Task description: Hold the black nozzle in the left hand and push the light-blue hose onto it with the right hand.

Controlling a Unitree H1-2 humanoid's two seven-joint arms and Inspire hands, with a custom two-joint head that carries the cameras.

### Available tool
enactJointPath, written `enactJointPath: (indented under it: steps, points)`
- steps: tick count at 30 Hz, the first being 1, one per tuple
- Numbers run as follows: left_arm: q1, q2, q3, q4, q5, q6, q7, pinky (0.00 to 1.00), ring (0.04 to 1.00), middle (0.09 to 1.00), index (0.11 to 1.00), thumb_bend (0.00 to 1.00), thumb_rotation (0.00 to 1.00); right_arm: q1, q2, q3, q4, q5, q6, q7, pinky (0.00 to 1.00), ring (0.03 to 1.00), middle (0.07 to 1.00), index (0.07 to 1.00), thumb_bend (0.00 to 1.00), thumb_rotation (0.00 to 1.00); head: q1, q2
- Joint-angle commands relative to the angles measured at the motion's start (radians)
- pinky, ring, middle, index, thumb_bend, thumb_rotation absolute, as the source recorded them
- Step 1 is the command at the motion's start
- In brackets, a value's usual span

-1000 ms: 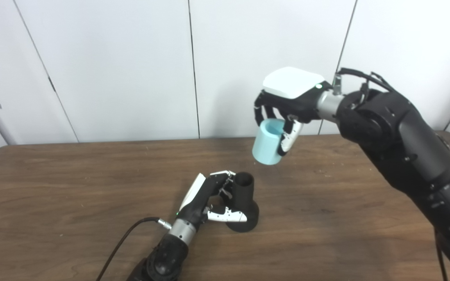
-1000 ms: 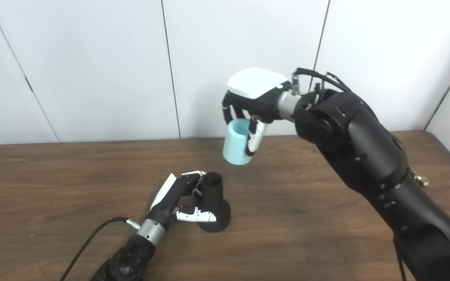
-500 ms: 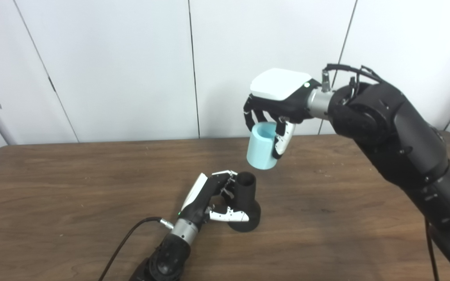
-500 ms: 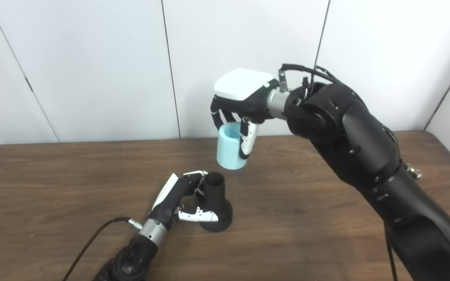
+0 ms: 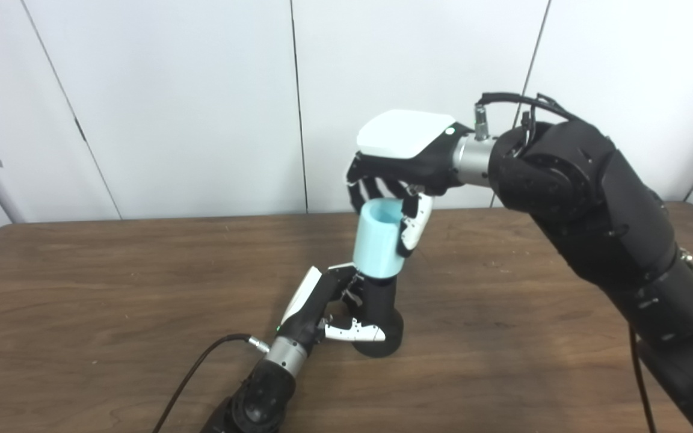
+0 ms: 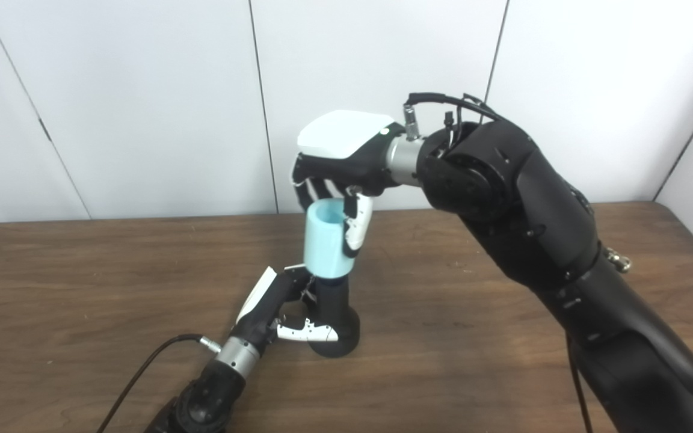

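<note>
Misalignment worries us: our right hand (image 5: 403, 174) clasps the light-blue hose (image 5: 375, 240) atop the black nozzle (image 5: 379, 316) (left hand (image 5: 328, 307) gripping it), and a tilted push could topple it.

Left hand (image 5: 328, 310) low, fingers and thumb clasped around what it grips, forearm reaching up from below, right hand (image 5: 403, 159) raised above it, palm down, fingers curled closed, bulky arm bent behind
</note>
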Motion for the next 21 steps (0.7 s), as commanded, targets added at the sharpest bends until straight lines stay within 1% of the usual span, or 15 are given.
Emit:
enactJointPath:
  steps: [1, 4, 8, 12, 14, 21]
  points:
    - [0.133, 0.005, -0.044, 0.125, 0.044, 0.069, -0.057, 0.39, 0.460, 0.471, 0.499, 0.52, 0.00, -0.060, -0.007, -0.032, -0.030, 0.006, 0.017, -0.016, 0.23, 0.358, 0.483, 0.533, 0.51, 0.00, 0.000, 0.001]
    - [0.134, 0.002, -0.036, 0.124, 0.031, 0.074, -0.062, 0.39, 0.460, 0.471, 0.499, 0.52, 0.00, -0.052, -0.001, -0.028, -0.035, 0.006, 0.026, -0.016, 0.22, 0.354, 0.481, 0.536, 0.51, 0.00, -0.002, 0.004]
    - [0.136, -0.004, -0.026, 0.124, 0.023, 0.078, -0.063, 0.39, 0.460, 0.471, 0.499, 0.52, 0.00, -0.032, 0.006, -0.008, -0.039, -0.008, 0.030, -0.014, 0.21, 0.349, 0.465, 0.541, 0.51, 0.00, -0.002, 0.004]
    - [0.139, -0.006, -0.024, 0.116, 0.027, 0.081, -0.064, 0.39, 0.460, 0.475, 0.497, 0.52, 0.00, -0.016, 0.009, 0.012, -0.047, -0.024, 0.028, -0.010, 0.23, 0.359, 0.476, 0.537, 0.51, 0.00, -0.001, 0.008]
    - [0.141, -0.006, -0.022, 0.115, 0.026, 0.082, -0.065, 0.39, 0.465, 0.477, 0.495, 0.52, 0.00, -0.011, 0.009, 0.020, -0.049, -0.033, 0.024, -0.007, 0.25, 0.364, 0.480, 0.532, 0.51, 0.00, -0.001, 0.009]
    - [0.141, -0.002, -0.026, 0.116, 0.038, 0.075, -0.066, 0.40, 0.466, 0.478, 0.494, 0.52, 0.00, -0.022, 0.000, 0.024, -0.034, -0.039, -0.005, -0.008, 0.23, 0.354, 0.467, 0.534, 0.51, 0.00, -0.003, 0.010]
